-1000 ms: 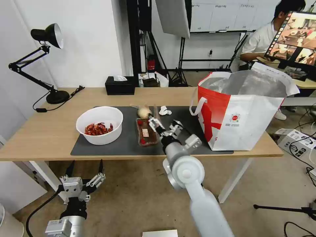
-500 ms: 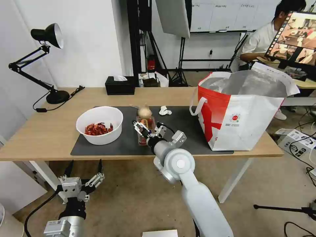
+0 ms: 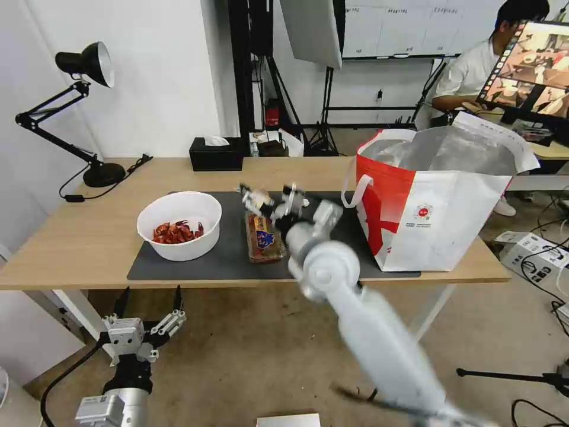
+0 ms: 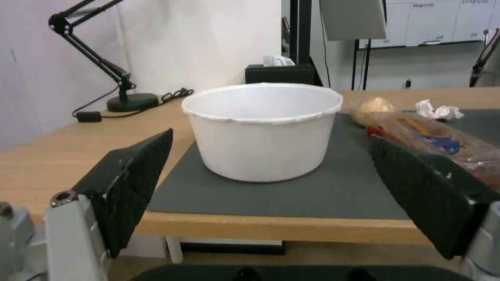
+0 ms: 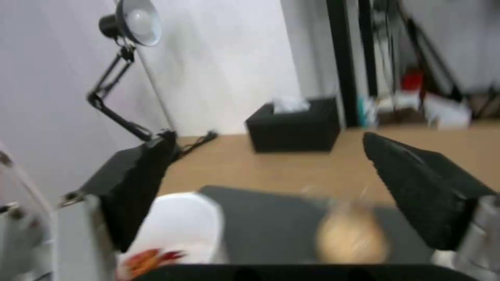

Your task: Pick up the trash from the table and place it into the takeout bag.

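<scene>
**Right gripper above the knotted bag**

Your right gripper point(image 3: 274, 200) is hovering with its fingers spread, grasping nothing, over the small cream knotted bag point(image 5: 350, 237) near the mat's point(image 3: 225, 255) far edge. The clear tray point(image 3: 264, 238) is lying mid-mat, the white bowl point(image 3: 179, 225) toward the left edge, the takeout bag point(image 3: 435, 201) at the table's point(image 3: 89, 237) right end. Your left gripper point(image 3: 147, 311) is waiting, released, below the front edge.

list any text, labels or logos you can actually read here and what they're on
No text can be read word for word.
takeout bag: a small round red logo with tiny print under it, too small to read.
clear plastic tray: a blue and orange label, blurred, no words legible.
whiteboard behind: faint markings, too small to read.
monitor: pictures, no legible text.
</scene>
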Controlling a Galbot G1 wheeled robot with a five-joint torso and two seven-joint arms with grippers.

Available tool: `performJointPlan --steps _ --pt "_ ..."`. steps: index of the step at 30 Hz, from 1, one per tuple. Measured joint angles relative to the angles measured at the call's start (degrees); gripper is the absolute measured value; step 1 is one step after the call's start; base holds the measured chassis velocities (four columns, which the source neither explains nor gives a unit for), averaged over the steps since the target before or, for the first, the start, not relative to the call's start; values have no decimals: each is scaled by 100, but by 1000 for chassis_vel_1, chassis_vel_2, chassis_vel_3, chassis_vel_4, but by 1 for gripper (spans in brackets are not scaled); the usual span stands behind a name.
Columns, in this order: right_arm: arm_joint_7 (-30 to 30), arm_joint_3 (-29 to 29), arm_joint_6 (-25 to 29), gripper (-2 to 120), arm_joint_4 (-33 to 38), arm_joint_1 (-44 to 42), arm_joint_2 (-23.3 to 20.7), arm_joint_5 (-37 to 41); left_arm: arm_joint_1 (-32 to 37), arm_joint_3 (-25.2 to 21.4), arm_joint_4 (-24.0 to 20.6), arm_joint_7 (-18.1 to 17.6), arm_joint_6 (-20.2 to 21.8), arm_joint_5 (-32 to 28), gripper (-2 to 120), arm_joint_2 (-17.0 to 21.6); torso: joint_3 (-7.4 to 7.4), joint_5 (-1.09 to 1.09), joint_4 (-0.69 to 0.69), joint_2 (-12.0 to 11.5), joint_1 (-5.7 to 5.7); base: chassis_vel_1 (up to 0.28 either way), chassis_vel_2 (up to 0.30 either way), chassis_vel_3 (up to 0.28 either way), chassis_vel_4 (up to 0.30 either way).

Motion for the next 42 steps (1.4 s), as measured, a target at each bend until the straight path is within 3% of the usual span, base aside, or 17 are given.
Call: performJointPlan --steps 5,8,17,24,42 --pt "-525 -380 48 75 -523 571 -245 -220 -40 -1 30 0 0 -18 100 10 0 -1 0 0 0 0 0 0 0" --pt "-1133 -801 196 60 -1185 1041 -313 -342 -83 13 71 0 7 -27 100 4 0 -2 1 0 0 0 0 0 0" --pt "-2248 -1439 484 32 -2485 1569 -177 -567 -122 18 122 2 14 -87 100 49 0 -2 1 0 0 0 0 0 0" --pt "-2772 -1678 191 2 -3095 1676 -5 -640 -137 -3 161 2 21 -145 100 99 0 -2 1 0 0 0 0 0 0" --pt "-2545 -1571 35 0 -3230 1383 98 -635 -247 62 328 2 26 -158 100 130 -1 -2 1 1 0 0 0 0 0"
